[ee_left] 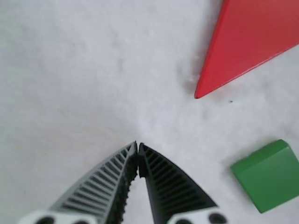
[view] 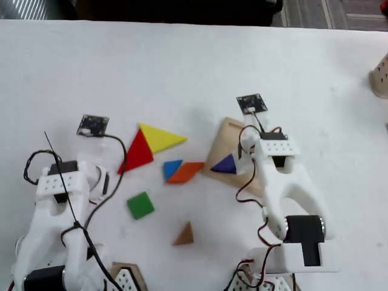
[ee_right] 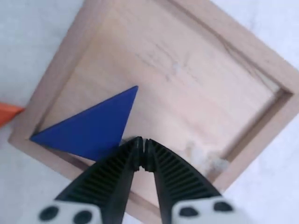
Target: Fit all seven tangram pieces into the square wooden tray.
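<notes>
Left gripper (ee_left: 138,145), jaws shut and empty, hangs over bare table (ee_left: 70,70) toward the left edge, near the red triangle (ee_left: 247,42) and its tip, with the green square (ee_left: 268,175) close by. Mid-table, the yellow triangle (view: 160,138) touches the red. The orange piece (view: 187,172) and brown piece (view: 184,234) lie loose nearby. Right of them the tray (ee_right: 52,79) holds only the blue triangle (ee_right: 91,128), tucked into a corner. The right gripper (ee_right: 141,140), closed on nothing, sits at that piece's edge. A sideways drift there could knock it askew. Lifting red may drag yellow along.

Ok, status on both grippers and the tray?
Left gripper shut, empty, near red triangle, green square. Right gripper shut over wooden tray. Blue triangle inside tray.
</notes>
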Motion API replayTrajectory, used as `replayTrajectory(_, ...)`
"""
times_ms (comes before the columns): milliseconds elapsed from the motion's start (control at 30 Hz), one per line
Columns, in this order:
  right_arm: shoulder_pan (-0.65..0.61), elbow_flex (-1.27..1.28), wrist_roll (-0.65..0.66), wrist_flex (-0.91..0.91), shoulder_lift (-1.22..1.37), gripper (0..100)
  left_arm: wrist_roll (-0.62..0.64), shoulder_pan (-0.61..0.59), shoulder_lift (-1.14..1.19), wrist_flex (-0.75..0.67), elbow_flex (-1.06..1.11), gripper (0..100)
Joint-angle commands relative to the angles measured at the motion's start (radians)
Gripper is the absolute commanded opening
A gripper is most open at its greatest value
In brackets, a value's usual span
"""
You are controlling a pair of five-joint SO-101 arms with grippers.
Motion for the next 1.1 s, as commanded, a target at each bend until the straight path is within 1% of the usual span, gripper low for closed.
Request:
replayTrajectory(0,0.025,-0.003,-0.002,-0.039,-0.054,1.8,-0.011,-0.004,-0.03,-0.015,-0.009,2)
replayTrajectory(133,0.024,0.003,0.003,-0.039,-0.054,1.8,-0.011,-0.004,-0.03,-0.015,-0.009,2)
replayTrajectory(267,-0.016,0.034,0.005,-0.024,-0.064,1.8,-0.011,-0.007,-0.03,-0.015,-0.009,2)
replayTrajectory(367,-0.064,0.06,0.066,0.035,-0.088,1.7,-0.011,-0.007,-0.03,-0.015,-0.009,2)
replayTrajectory(400,-0.07,0.075,0.063,0.036,-0.105,1.7,-0.011,-0.007,-0.03,-0.015,-0.009,2)
replayTrajectory(567,-0.062,0.15,0.052,0.001,-0.208,1.7,-0.011,-0.007,-0.03,-0.015,-0.009,2)
replayTrajectory(700,-0.108,0.189,0.057,-0.01,-0.237,1.7,-0.011,-0.007,-0.03,-0.015,-0.009,2)
replayTrajectory(767,-0.12,0.187,0.052,-0.013,-0.229,1.7,-0.011,-0.007,-0.03,-0.015,-0.009,2)
replayTrajectory(867,-0.113,0.183,0.051,-0.068,-0.191,1.7,-0.011,-0.007,-0.031,-0.015,-0.009,2)
replayTrajectory(1067,-0.094,0.077,0.005,-0.074,-0.093,1.7,-0.011,-0.007,-0.031,-0.015,-0.009,2)
